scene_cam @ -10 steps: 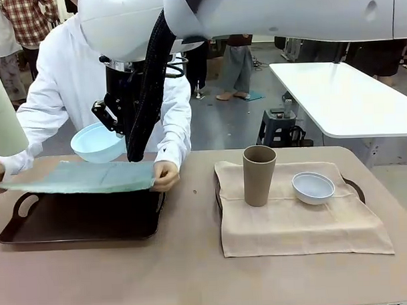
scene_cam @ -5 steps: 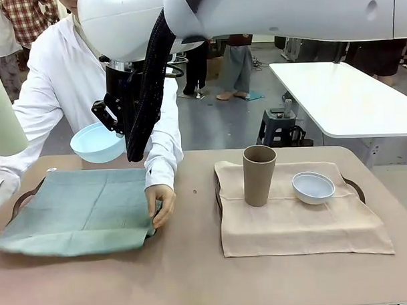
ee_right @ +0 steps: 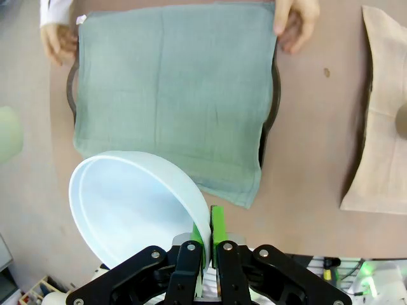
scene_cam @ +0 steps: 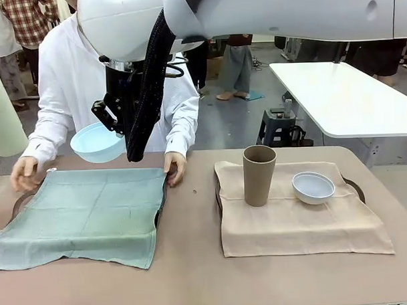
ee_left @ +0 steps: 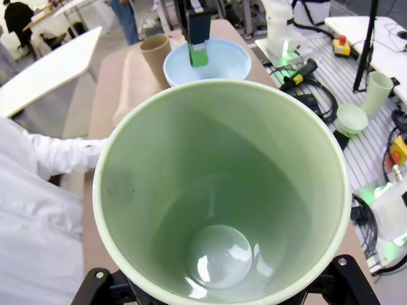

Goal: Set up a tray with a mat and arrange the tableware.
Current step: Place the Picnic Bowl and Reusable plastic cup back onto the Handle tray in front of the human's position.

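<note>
While person's hands pressed mat onto tray, right gripper pinched blue bowl above mat; left gripper clasped green tumbler.

Even, bright overhead light fills the workspace, leaving only soft, short shadows under the brown tumbler and white bowl on the table. In the left wrist view, a pale glare patch shines on the green tumbler floor toward 6 o'clock, and wide-angle bending curves the background at the edges. The blue bowl, close to the right wrist lens, looks slightly soft. The white arm at 12 o'clock looms large and smooth.
</note>
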You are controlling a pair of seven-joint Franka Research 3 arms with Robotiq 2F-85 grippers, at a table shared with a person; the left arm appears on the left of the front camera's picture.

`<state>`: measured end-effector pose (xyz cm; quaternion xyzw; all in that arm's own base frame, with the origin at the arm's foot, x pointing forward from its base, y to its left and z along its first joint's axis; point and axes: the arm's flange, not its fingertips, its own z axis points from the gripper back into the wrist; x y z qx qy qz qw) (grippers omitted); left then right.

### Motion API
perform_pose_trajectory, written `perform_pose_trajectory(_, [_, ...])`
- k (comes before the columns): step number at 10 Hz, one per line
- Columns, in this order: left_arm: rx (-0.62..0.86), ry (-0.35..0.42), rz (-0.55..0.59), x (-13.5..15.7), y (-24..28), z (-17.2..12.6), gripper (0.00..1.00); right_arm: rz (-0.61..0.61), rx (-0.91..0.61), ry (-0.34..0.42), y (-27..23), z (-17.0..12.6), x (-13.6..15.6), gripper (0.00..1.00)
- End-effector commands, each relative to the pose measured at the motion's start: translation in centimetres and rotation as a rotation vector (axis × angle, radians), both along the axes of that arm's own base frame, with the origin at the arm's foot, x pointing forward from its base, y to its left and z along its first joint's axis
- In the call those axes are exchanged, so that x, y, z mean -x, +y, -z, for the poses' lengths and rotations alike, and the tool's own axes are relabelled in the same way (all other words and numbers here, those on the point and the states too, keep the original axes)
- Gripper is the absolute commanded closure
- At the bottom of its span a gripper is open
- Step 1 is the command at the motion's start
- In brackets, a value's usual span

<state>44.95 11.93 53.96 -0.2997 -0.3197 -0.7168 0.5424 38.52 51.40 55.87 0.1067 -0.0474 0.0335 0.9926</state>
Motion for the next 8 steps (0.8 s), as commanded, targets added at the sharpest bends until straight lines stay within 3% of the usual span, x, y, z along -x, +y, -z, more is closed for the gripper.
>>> perform_pose_trajectory(1, [-0.005, -0.019, 0.006, 0.16, -0.10, -0.24, 1.00, -0.001, 0.007, -0.009, 0.05, 0.01, -0.04, 1.00])
perform_pose_trajectory(8, [-0.005, -0.019, 0.006, 0.16, -0.10, -0.24, 1.00, -0.001, 0.007, -0.009, 0.05, 0.01, -0.04, 1.00])
